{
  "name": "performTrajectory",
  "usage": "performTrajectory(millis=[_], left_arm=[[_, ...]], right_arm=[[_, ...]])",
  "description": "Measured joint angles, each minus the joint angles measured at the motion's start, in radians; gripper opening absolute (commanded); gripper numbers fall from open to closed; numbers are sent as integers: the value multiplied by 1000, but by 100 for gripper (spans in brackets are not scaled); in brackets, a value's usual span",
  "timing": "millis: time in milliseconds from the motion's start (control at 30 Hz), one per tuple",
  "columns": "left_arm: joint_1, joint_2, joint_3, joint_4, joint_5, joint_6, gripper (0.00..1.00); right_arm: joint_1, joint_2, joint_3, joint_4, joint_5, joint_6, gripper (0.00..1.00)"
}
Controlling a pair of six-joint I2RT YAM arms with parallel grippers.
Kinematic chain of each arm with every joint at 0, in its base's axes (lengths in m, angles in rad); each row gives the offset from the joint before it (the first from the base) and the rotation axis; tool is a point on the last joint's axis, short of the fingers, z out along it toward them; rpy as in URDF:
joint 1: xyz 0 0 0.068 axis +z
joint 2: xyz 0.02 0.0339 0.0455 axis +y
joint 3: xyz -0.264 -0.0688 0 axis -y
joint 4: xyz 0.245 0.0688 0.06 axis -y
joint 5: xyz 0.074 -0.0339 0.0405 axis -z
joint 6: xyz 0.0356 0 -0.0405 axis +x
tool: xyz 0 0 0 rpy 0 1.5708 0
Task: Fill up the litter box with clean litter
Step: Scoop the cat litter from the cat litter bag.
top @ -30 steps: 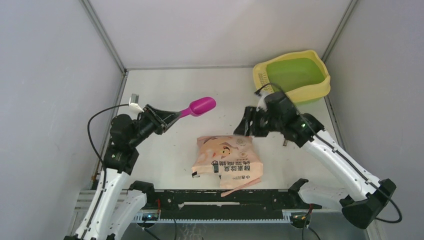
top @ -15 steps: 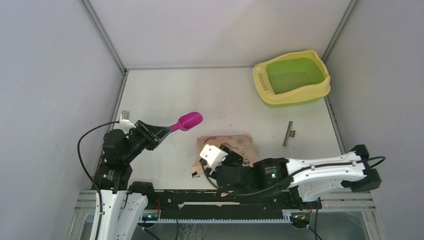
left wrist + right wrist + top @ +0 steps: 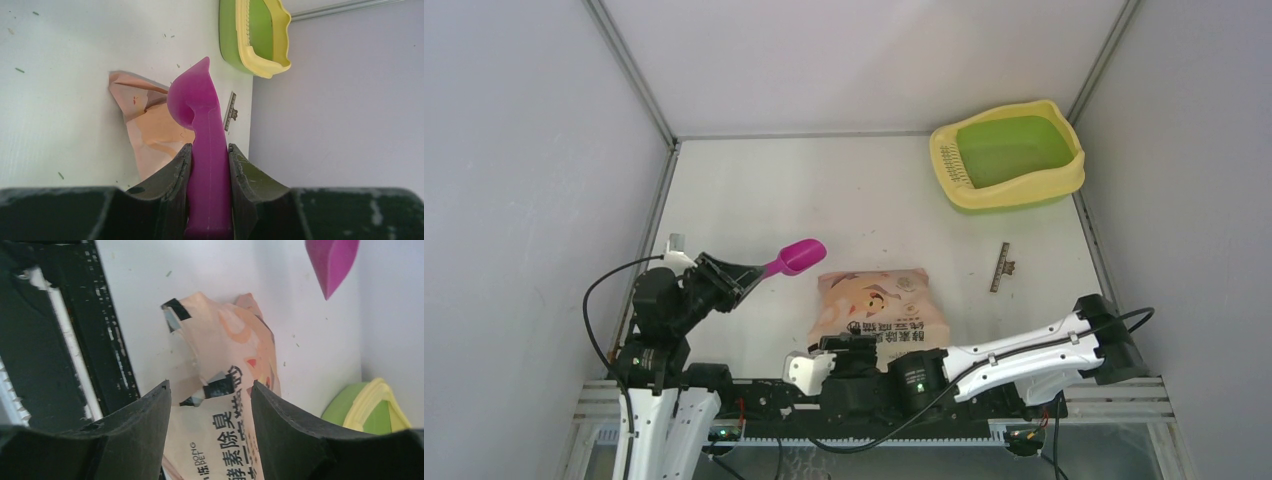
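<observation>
The litter box (image 3: 1022, 192), yellow rim and green basin, stands at the far right corner; it also shows as the box (image 3: 243, 30) and box (image 3: 372, 407). Its basin looks bare. My left gripper (image 3: 740, 272) is shut on the handle of a magenta scoop (image 3: 799, 256), bowl pointing toward the peach bag (image 3: 879, 310). In the left wrist view the gripper (image 3: 209, 147) clamps the scoop (image 3: 197, 107). My right gripper (image 3: 849, 348) hovers well above the bag's near end, open; its gripper (image 3: 210, 385) frames the bag (image 3: 227, 355). Litter specks (image 3: 19, 70) dot the table.
A small dark strip (image 3: 1001, 268) lies right of the bag. The black rail (image 3: 754, 392) runs along the near edge, under the right gripper. Grey walls close in the table on the left, back and right.
The right arm swung from beside the litter box down to the near edge by the bag. The left gripper drew back toward the near left with the scoop.
</observation>
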Motion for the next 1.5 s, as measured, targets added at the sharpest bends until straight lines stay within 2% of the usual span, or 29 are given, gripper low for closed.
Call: performTrajectory(millis=[300, 867, 1233, 1333, 1500], left_arm=[[2, -2, 0, -2, 2, 0, 0], [6, -3, -27, 17, 28, -1, 0], [8, -2, -32, 36, 48, -3, 0], [8, -2, -32, 34, 50, 0, 0], [8, -2, -30, -10, 54, 20, 0]], right_arm=[[34, 77, 0, -1, -44, 4, 69], [-135, 109, 0, 32, 14, -1, 68], [-74, 108, -25, 51, 14, 10, 71], [-85, 103, -12, 3, 22, 102, 70], [-187, 57, 120, -217, 24, 455, 78]])
